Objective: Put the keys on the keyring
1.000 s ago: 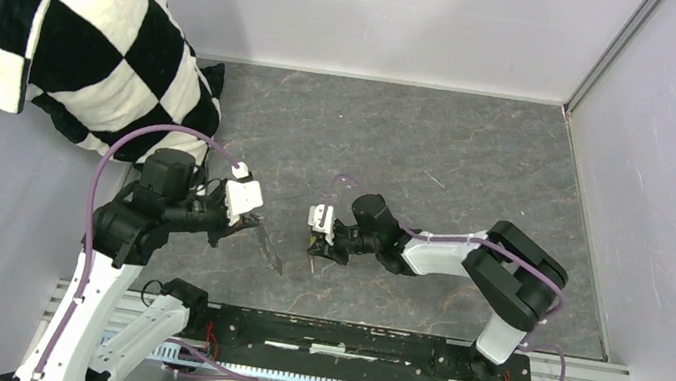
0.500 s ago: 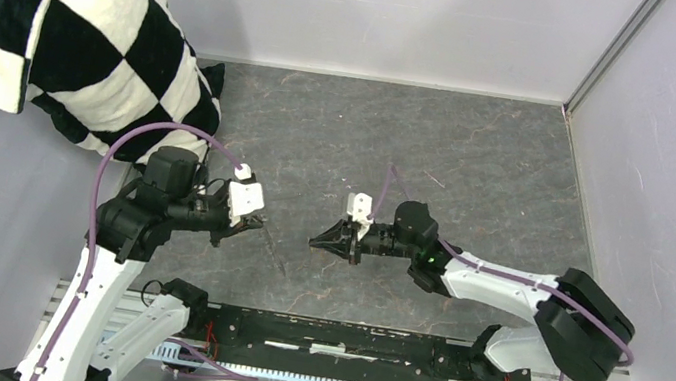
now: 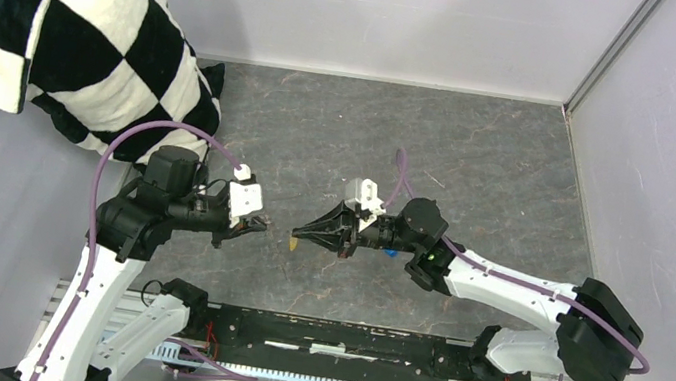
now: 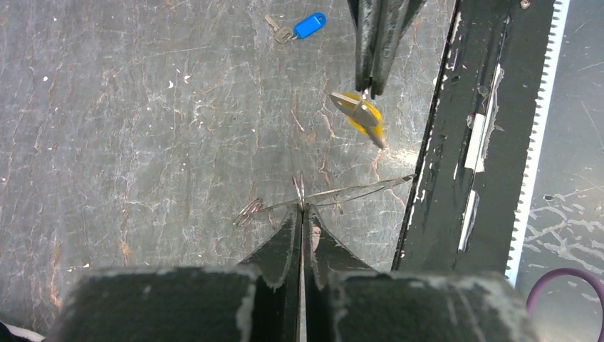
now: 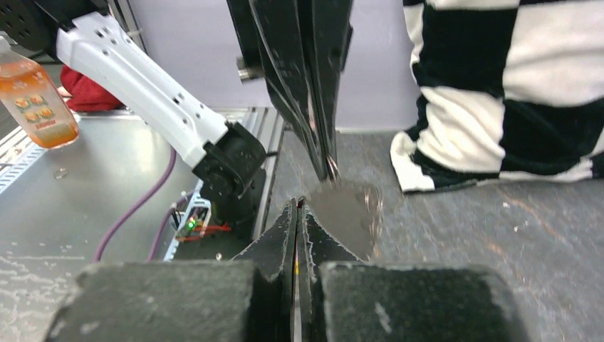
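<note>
My left gripper [image 4: 300,208] [image 3: 260,226] is shut on the keyring [image 4: 356,189], a thin grey wire loop seen nearly edge-on above the slab. Just beyond it, my right gripper [image 3: 299,236] [image 5: 298,205] is shut on the yellow-headed key [image 4: 361,115] [image 3: 294,242], and a yellow sliver shows between its jaws. The two gripper tips point at each other with a small gap between them. In the right wrist view the left gripper's fingers [image 5: 313,85] hang straight ahead with the keyring [image 5: 332,169] at their tip. The blue-headed key [image 4: 308,26] [image 3: 388,252] lies flat on the slab under the right arm.
A black-and-white checkered cushion [image 3: 85,31] leans in the far-left corner. The black base rail [image 3: 342,338] runs along the near edge, close under both grippers. An orange bottle [image 5: 35,85] stands off the table to the left. Grey walls enclose the slab [image 3: 481,151].
The right arm has risen well above the slab, carrying the yellow key up to the left gripper's tip. The left gripper has stayed almost in place, and the keyring has turned more edge-on.
</note>
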Robot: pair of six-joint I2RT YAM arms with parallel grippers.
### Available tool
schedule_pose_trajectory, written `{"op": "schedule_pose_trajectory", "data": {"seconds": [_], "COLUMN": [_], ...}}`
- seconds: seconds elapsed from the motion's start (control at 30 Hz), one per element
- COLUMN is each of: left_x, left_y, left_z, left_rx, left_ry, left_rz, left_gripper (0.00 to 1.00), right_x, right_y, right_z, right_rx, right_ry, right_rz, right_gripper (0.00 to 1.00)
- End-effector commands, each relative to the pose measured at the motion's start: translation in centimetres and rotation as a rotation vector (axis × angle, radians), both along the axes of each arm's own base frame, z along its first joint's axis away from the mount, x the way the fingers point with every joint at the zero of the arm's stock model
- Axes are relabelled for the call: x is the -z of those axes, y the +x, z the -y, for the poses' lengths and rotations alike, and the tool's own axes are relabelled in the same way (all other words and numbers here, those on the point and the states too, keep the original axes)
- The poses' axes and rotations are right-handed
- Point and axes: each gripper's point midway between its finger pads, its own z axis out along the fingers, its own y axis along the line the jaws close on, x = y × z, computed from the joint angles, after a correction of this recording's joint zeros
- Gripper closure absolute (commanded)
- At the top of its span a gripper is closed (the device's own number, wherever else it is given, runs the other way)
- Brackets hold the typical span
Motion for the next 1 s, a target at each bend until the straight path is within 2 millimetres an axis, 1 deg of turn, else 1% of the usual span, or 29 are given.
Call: {"op": "schedule_pose_trajectory", "data": {"seconds": [0.0, 0.17, 0.53, 0.73, 0.97], "left_x": [-1.3, -1.7, -2.6, -2.8, -3.1], "left_y": [0.2, 0.3, 0.3, 0.2, 0.1], "left_z": [0.7, 0.7, 0.9, 1.0, 0.9], "left_rx": [0.034, 0.021, 0.004, -0.001, -0.002], "left_ry": [-0.039, -0.051, -0.082, -0.088, -0.092], "left_rz": [0.049, 0.046, 0.036, 0.03, 0.043], "left_gripper": [0.98, 0.98, 0.98, 0.98, 0.98], "right_x": [-4.0, -4.4, -4.3, -4.4, -4.1], "right_y": [-0.3, -0.3, -0.8, 0.0, 0.8], "right_z": [-1.3, -2.8, -4.0, -4.5, -4.6], "right_rx": [0.001, 0.001, -0.012, 0.037, 0.095], "right_ry": [0.084, 0.066, 0.056, 0.059, 0.048], "right_rz": [0.032, 0.034, 0.038, 0.047, 0.051], "right_gripper": [1.0, 1.0, 1.0, 0.99, 0.99]}}
